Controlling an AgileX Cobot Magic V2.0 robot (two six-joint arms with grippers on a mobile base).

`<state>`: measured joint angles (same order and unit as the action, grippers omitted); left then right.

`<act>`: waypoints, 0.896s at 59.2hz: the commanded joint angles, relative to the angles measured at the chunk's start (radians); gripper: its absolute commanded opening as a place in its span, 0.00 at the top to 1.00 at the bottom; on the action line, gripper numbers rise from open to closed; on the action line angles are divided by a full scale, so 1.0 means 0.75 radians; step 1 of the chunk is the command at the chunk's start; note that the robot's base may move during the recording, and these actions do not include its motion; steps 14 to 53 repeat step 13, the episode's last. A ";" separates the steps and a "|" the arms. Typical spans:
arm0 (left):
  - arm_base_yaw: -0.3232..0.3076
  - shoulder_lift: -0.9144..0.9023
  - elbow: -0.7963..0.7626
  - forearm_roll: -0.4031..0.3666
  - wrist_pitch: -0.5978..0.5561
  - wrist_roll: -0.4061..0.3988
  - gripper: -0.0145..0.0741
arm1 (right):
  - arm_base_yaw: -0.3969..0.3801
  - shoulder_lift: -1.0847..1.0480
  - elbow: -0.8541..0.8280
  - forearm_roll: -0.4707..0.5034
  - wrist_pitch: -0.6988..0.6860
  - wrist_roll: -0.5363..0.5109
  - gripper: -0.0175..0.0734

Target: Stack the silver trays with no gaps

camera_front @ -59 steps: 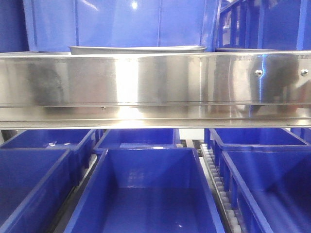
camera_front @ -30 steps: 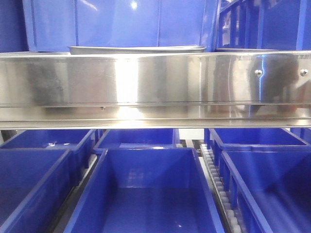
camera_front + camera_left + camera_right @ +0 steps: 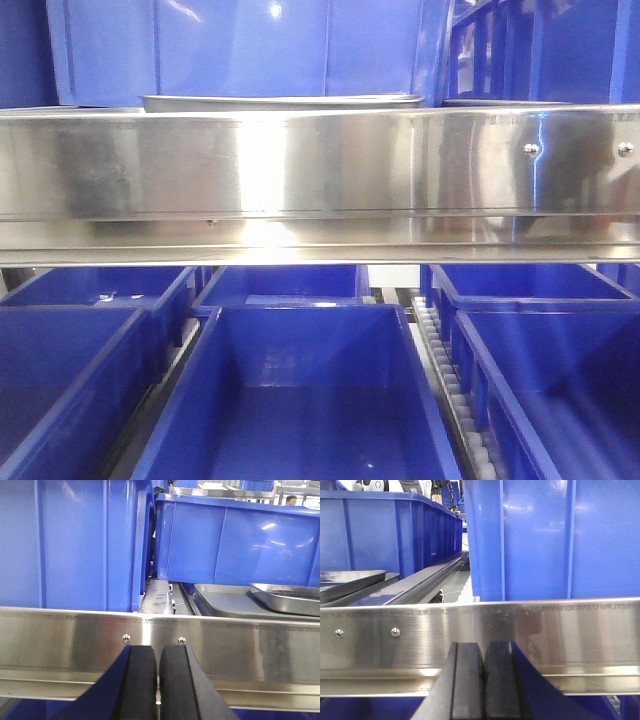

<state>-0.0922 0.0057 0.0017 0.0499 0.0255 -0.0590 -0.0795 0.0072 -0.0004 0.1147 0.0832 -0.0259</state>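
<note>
Pressed together and holding nothing, black fingers (image 3: 142, 680) of left gripper (image 3: 158, 682) and of right gripper (image 3: 483, 680), both just in front of long brushed-steel riveted band (image 3: 75, 640). Beyond that band, shallow silver steel trays (image 3: 287, 597), one tilted in another, before blue plastic bins (image 3: 235, 545).

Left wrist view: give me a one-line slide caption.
Shut left hand below the riveted steel band; beyond it, a silver tray tilted inside another.
</note>
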 commanded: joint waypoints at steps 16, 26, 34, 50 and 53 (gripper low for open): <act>-0.010 -0.008 -0.002 -0.001 -0.015 -0.006 0.82 | 0.002 -0.010 0.001 -0.014 -0.041 0.002 0.90; -0.010 -0.008 -0.002 -0.001 -0.015 -0.006 0.82 | 0.002 -0.010 0.001 -0.014 -0.041 0.002 0.90; -0.010 -0.008 -0.002 -0.001 -0.015 -0.006 0.82 | 0.002 -0.010 0.001 -0.014 -0.041 0.002 0.90; -0.010 -0.008 -0.002 -0.001 -0.015 -0.006 0.82 | 0.002 -0.010 0.001 -0.014 -0.041 0.002 0.90; -0.010 -0.008 -0.002 -0.001 -0.015 -0.006 0.82 | 0.002 -0.010 0.001 -0.014 -0.041 0.002 0.90</act>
